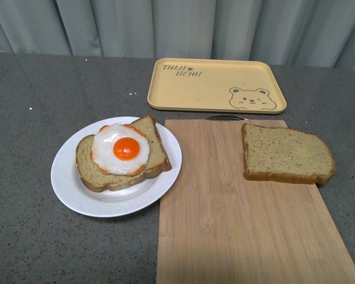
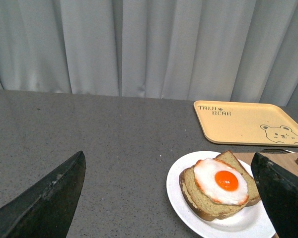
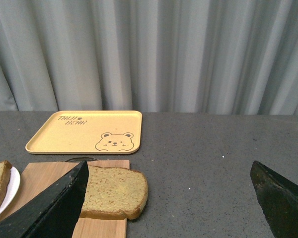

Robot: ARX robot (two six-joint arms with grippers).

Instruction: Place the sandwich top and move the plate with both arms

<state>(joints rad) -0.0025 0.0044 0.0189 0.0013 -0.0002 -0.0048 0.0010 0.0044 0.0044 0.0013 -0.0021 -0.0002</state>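
Observation:
The sandwich top (image 1: pixel 287 154) is a plain tan slice lying flat at the far right corner of a wooden cutting board (image 1: pixel 236 219); the right wrist view shows the sandwich top (image 3: pixel 114 192) too. The white plate (image 1: pixel 71 189) sits left of the board and carries a bread slice with a fried egg (image 1: pixel 121 149). Neither arm shows in the front view. My left gripper (image 2: pixel 169 187) hangs open, well back from the plate (image 2: pixel 188 215). My right gripper (image 3: pixel 169 191) is open too, with the sandwich top just beside one of its fingers (image 3: pixel 54 208).
A yellow tray (image 1: pixel 216 86) with a bear drawing lies at the back, just behind the board. Grey curtains close off the far side of the dark grey table (image 1: pixel 29 112). The board (image 3: pixel 44 176) reaches to the near table edge.

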